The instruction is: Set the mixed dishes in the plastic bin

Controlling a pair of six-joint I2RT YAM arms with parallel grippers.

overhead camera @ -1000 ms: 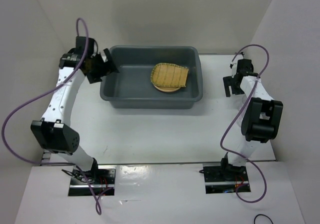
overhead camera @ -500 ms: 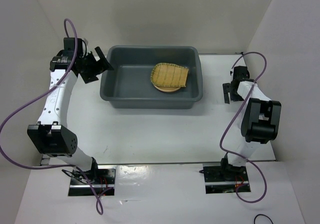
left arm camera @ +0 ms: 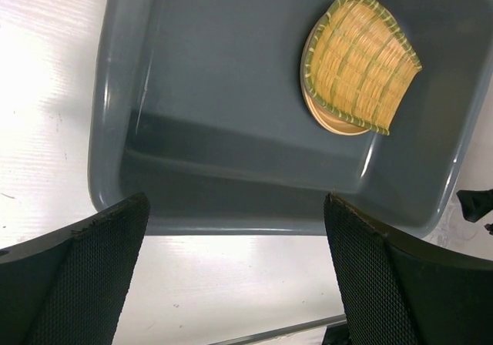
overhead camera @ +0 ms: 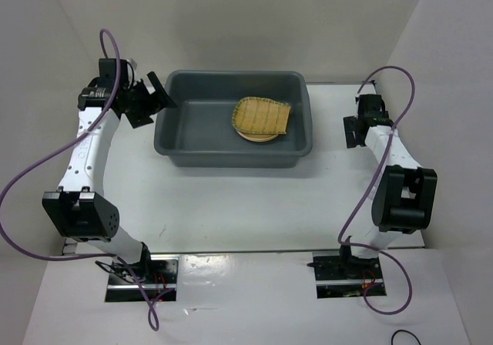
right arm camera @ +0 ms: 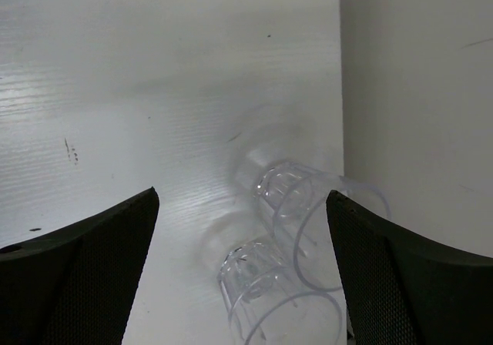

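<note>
The dark grey plastic bin stands at the back centre. Inside it the yellow-green bamboo tray lies on a tan plate; both also show in the left wrist view, tray and plate edge. My left gripper is open and empty, just outside the bin's left end and above the table. Two clear cups stand side by side near the right wall. My right gripper is open and empty above them, the cups below its fingers.
White walls enclose the table on the left, back and right. The cups sit near the right wall. The bin's left half holds nothing. Purple cables loop beside both arms.
My left gripper has moved only slightly leftward, beside the bin's left rim. My right gripper has risen a little, by the right wall.
</note>
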